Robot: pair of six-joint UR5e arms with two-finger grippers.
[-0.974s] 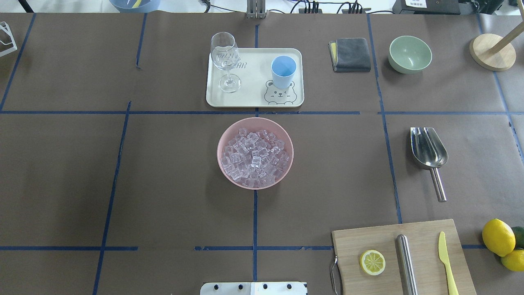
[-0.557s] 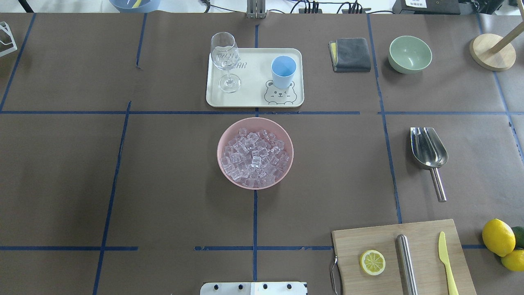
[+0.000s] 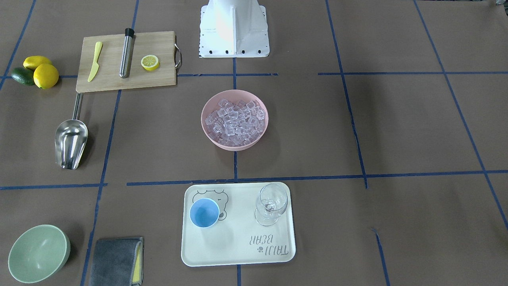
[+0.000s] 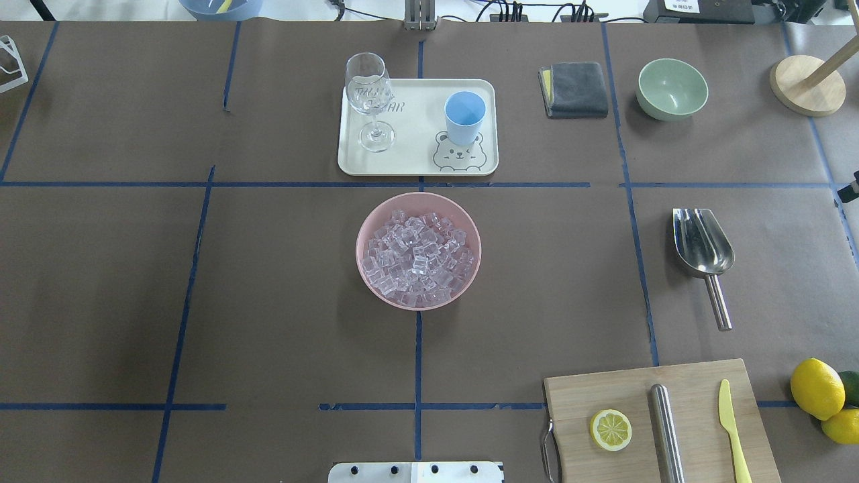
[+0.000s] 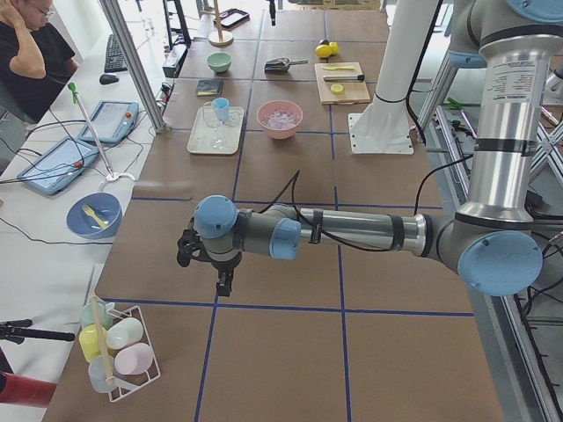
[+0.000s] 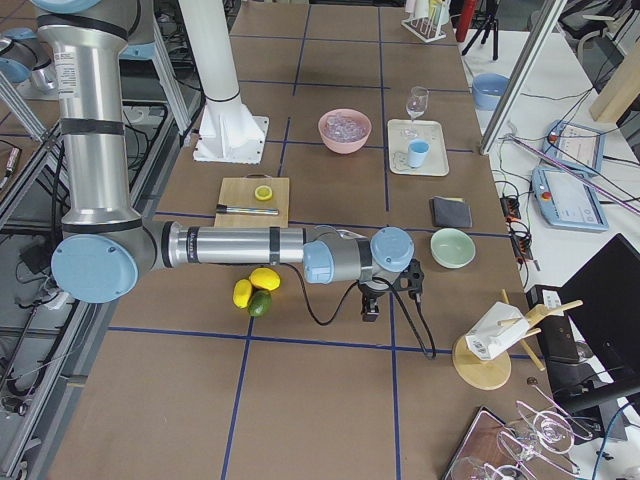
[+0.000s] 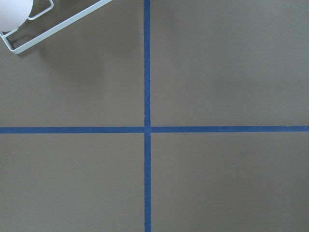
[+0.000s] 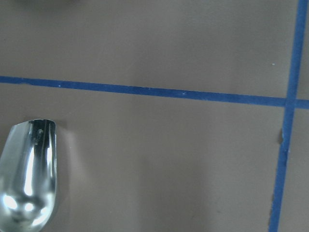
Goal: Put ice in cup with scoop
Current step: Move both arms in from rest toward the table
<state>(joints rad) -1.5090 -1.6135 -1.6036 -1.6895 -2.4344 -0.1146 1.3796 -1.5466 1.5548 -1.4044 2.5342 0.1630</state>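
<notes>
The ice is heaped in a pink bowl at the table's middle. The light-blue cup stands upright on a cream tray behind the bowl. The steel scoop lies flat on the table to the right, handle toward the robot; its mouth shows in the right wrist view. My right gripper hangs to the right of the scoop; a sliver of it shows at the overhead view's right edge. My left gripper hangs far left of the tray. Both are open.
A stemmed glass shares the tray. A cutting board with a lemon half, steel cylinder and yellow knife lies at front right, lemons beside it. A grey cloth, green bowl and wooden stand sit at back right.
A small part of the right gripper has come into the overhead view at its right edge. The table's objects have not moved.
</notes>
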